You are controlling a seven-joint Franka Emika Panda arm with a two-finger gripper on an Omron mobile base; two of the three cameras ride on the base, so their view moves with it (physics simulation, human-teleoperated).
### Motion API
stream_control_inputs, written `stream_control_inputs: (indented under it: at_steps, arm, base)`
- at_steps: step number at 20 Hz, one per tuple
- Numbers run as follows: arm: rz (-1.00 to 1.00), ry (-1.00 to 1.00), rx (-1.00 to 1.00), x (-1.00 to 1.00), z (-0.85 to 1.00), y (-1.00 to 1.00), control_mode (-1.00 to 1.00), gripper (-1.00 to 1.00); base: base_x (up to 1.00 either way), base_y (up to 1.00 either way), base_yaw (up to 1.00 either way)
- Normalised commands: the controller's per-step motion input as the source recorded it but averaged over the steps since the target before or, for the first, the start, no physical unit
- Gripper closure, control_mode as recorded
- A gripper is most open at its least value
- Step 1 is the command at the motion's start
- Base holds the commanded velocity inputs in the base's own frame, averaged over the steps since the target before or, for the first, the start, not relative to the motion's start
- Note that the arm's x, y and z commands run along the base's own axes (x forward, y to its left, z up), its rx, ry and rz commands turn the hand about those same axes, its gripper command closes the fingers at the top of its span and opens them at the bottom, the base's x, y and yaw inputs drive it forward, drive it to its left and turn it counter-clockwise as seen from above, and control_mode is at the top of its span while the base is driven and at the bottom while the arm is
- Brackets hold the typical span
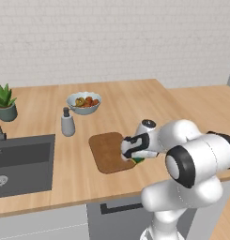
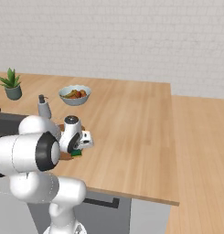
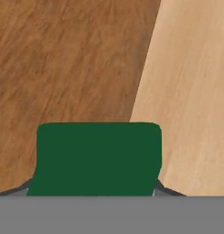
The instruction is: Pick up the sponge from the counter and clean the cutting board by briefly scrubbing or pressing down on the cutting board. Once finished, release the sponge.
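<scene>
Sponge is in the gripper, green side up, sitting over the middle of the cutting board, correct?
Not quite: the sponge is in the gripper, green side up, but at the cutting board's edge, not its middle. The hand view shows the board's border with the counter running right beside the sponge.

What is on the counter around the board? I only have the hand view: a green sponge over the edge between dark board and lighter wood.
Observer: Behind the cutting board stands a soap dispenser.
Operator: Anything else nearby?
Observer: A bowl of fruit sits further back.
Operator: Which part of the board is the sponge at?
Observer: Its near right corner, under the gripper.
</scene>
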Motion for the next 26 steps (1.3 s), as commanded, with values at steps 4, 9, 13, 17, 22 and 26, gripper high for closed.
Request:
stream_control_inputs:
  at_steps: [4, 9, 13, 17, 22, 26]
  arm:
    - [0.1, -0.05, -0.05, 0.0, 0.04, -0.6, -1.0, 1.0]
    - [0.15, -0.1, -0.07, -0.08, 0.52, -0.38, -1.0, 1.0]
    - [0.15, -0.02, -0.06, 0.11, 0.44, -0.42, -1.0, 1.0]
    - [0.15, 0.05, 0.0, 0.42, -0.03, -0.59, -1.0, -1.0]
    - [0.14, 0.02, -0.04, 0.12, -0.15, -0.32, -1.0, -1.0]
    - [0.04, 0.0, -0.03, 0.0, -0.03, 0.0, -1.0, -1.0]
  base:
    - [0.0, 0.0, 0.0]
    - [0.0, 0.0, 0.0]
    - [0.0, 0.0, 0.0]
    - [0.0, 0.0, 0.0]
    - [0.0, 0.0, 0.0]
    - [0.0, 0.0, 0.0]
